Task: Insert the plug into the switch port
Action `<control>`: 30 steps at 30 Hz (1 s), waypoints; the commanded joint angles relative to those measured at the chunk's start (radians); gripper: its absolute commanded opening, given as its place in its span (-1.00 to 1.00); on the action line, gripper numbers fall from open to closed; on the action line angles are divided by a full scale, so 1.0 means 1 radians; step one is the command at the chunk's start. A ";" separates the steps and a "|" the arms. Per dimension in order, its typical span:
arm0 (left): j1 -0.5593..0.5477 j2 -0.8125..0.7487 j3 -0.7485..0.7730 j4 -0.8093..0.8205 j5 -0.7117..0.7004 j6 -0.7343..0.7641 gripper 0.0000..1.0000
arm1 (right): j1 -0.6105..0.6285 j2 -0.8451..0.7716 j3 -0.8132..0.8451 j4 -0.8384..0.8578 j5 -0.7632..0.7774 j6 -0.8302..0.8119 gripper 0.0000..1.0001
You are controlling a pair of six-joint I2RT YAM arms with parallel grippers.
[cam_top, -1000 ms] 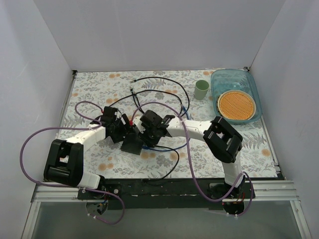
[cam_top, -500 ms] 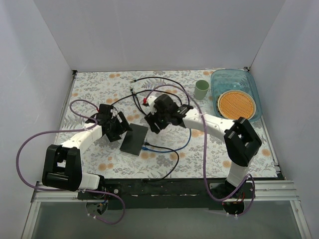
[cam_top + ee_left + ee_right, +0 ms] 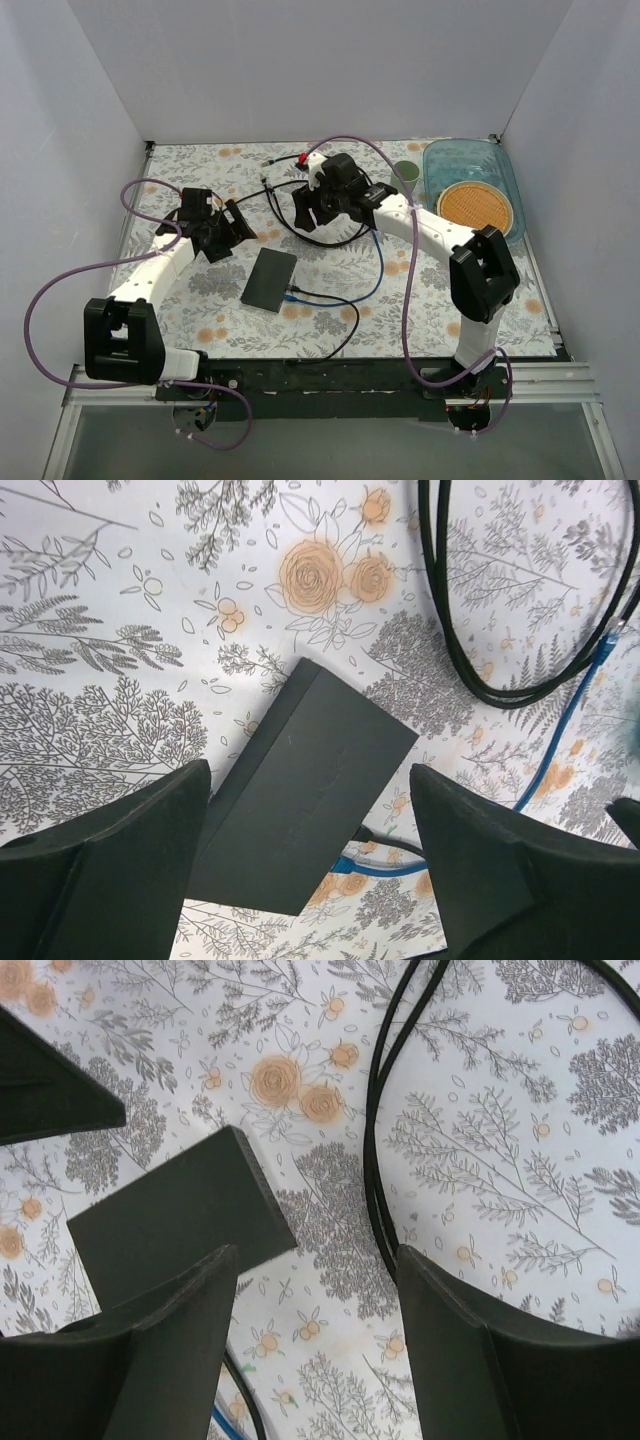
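Note:
The dark grey switch box (image 3: 268,279) lies flat on the flowered cloth, and its switch port row is hidden in every view. A blue plug (image 3: 291,294) with its blue cable sits against the box's near right edge. In the left wrist view a black lead (image 3: 372,836) meets that edge just above the blue plug (image 3: 352,865). My left gripper (image 3: 230,234) hovers open to the box's left and holds nothing; from its wrist the box (image 3: 300,800) shows between the fingers of the left gripper (image 3: 310,770). My right gripper (image 3: 308,208) is open and empty beyond the box (image 3: 170,1225).
Loops of black cable (image 3: 335,190) lie on the cloth under and behind the right gripper, with loose ends (image 3: 265,161) near the back. A green cup (image 3: 405,172) and a blue tray (image 3: 470,152) holding an orange disc stand at the back right. White walls enclose three sides.
Both grippers have left the box: the right one opened and rose toward the back, the left one drew away to the left. The box now lies uncovered with the blue cable at its edge.

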 commanded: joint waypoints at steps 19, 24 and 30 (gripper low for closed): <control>0.032 -0.174 0.108 -0.015 0.060 0.057 0.96 | -0.039 0.611 0.703 -0.027 -0.118 0.144 0.40; 0.030 -0.187 0.091 -0.010 0.076 0.054 0.96 | -0.057 0.656 0.724 0.025 -0.089 0.170 0.36; 0.032 -0.195 0.086 -0.018 0.079 0.055 0.96 | -0.066 0.729 0.785 0.034 -0.107 0.209 0.28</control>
